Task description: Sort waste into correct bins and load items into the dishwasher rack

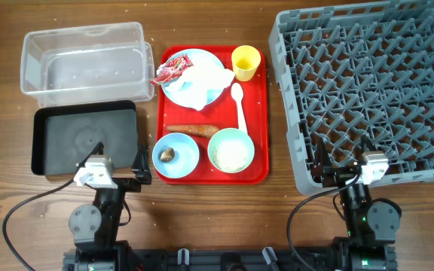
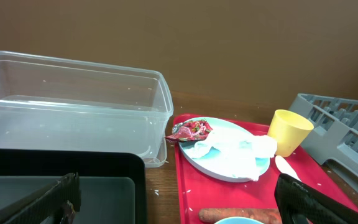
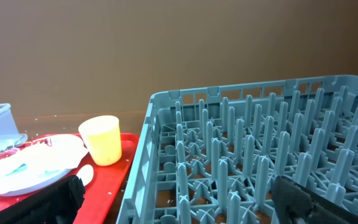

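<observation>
Left hand [image 1: 120, 156] and right hand [image 1: 343, 154] both hang spread wide and empty at the lower edge. Nothing looks sorted yet: clear tub [image 1: 81, 34], black tray [image 1: 59, 143] and dishwasher rack [image 1: 368, 75] hold nothing, while wrapper [image 1: 170, 71], napkin [image 1: 204, 83], carrot [image 1: 191, 129], plate [image 1: 187, 59] and cup [image 1: 246, 62] sit on the red tray [image 1: 259, 105] mid-frame.
</observation>
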